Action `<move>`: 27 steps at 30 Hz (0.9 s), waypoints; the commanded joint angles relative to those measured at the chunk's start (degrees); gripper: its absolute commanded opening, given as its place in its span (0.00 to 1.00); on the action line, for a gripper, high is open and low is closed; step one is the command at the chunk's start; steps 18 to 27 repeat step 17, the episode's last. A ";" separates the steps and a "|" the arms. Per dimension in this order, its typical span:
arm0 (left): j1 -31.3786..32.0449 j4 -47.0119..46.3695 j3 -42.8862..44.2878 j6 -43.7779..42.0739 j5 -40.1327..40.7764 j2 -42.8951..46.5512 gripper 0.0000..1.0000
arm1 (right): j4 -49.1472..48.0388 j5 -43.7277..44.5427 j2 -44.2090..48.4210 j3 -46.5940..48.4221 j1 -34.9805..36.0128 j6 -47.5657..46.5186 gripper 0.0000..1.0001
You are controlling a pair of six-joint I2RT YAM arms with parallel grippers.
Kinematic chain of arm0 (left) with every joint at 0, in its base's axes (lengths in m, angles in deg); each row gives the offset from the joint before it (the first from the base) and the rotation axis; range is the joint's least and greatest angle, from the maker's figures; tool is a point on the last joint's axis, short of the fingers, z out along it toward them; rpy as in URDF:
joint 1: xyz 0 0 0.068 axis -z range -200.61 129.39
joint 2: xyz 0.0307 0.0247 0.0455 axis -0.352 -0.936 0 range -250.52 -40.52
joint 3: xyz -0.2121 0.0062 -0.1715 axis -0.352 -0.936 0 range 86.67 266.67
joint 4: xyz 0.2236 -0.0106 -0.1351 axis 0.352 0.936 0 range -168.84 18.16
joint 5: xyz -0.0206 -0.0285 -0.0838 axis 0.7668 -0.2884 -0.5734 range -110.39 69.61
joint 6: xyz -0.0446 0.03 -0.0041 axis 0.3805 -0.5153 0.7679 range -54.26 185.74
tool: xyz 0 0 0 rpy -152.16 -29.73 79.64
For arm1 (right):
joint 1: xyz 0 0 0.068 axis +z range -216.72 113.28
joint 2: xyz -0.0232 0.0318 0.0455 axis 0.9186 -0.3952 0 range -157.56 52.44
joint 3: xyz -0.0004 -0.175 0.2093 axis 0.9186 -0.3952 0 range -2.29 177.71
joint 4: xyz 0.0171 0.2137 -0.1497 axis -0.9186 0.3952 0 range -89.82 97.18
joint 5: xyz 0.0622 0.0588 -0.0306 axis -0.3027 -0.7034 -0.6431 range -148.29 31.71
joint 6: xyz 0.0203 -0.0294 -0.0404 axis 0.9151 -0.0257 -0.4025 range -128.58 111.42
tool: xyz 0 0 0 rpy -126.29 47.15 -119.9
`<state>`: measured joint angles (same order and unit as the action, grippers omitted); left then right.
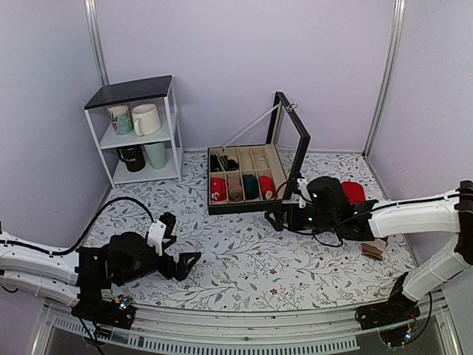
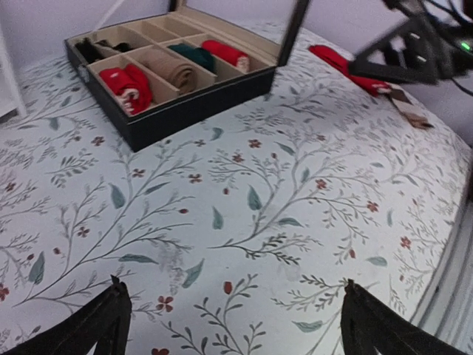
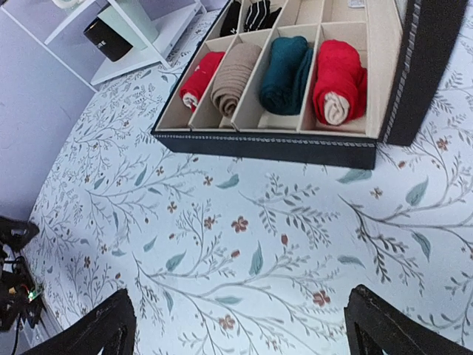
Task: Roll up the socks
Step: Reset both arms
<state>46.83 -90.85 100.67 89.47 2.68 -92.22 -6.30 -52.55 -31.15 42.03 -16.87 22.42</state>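
Top ext cam: high, behind arm bases (image 1: pixel 103 310), faced fwd/down, far off; took in whole table (image 1: pixel 244 270) to rear wall (image 1: pixel 236 66). L wrist cam: low, near table, faced across toward compartment box (image 2: pixel 199 107). R wrist cam: higher, looked down/left at same box, closer. All 3 shared box + table just before it.

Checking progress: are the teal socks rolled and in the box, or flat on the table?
Rolled and in: the teal socks sit as a thick bundle inside one compartment of the box.
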 commanded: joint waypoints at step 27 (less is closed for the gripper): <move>-0.73 19.04 17.35 18.59 23.11 -18.05 0.99 | 13.57 10.65 33.49 -18.84 0.19 2.83 1.00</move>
